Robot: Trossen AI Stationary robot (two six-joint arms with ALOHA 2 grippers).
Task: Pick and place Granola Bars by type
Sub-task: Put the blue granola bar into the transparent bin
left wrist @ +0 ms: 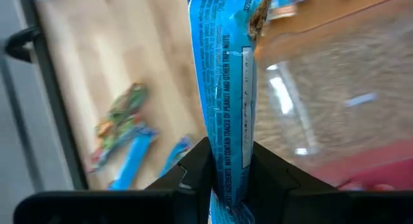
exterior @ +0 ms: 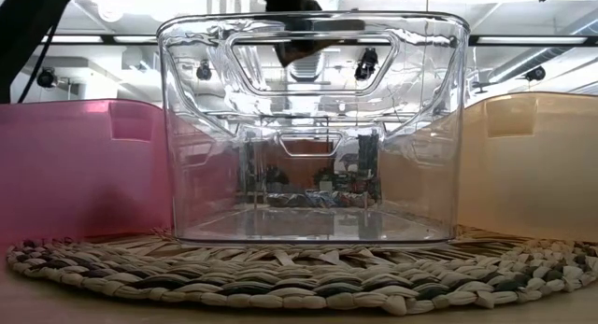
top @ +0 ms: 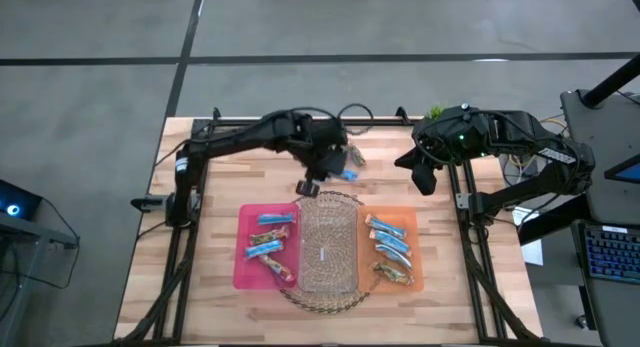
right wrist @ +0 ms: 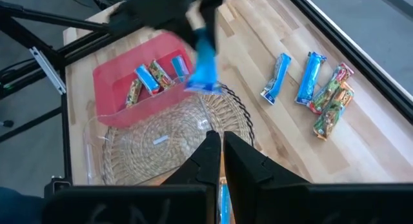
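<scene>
My left gripper (top: 310,183) is shut on a blue granola bar (left wrist: 226,75) above the far edge of the clear bin (top: 328,249). The right wrist view shows the bar (right wrist: 204,64) hanging under that gripper. A pink tray (top: 243,267) on the left holds several bars, blue and brown/green. An orange tray (top: 415,227) on the right holds several blue bars and a brown one. Loose bars (right wrist: 308,79), blue and brown/green, lie on the wood behind the bin. My right gripper (right wrist: 220,153) is shut and empty, hovering at the table's right side (top: 425,175). My left gripper pinches the blue bar near one end (left wrist: 230,161) between its two fingers, across the wrapper's flat faces. The fingers point down from above. The bar hangs lengthwise below them, lifted clear of the table and the bin.
The clear bin stands on a round woven mat (exterior: 299,275) between the two trays. In the low view the bin (exterior: 308,128) fills the middle, with the pink tray (exterior: 84,165) and the orange tray (exterior: 533,165) beside it. A green plant (top: 436,111) stands at the far right edge.
</scene>
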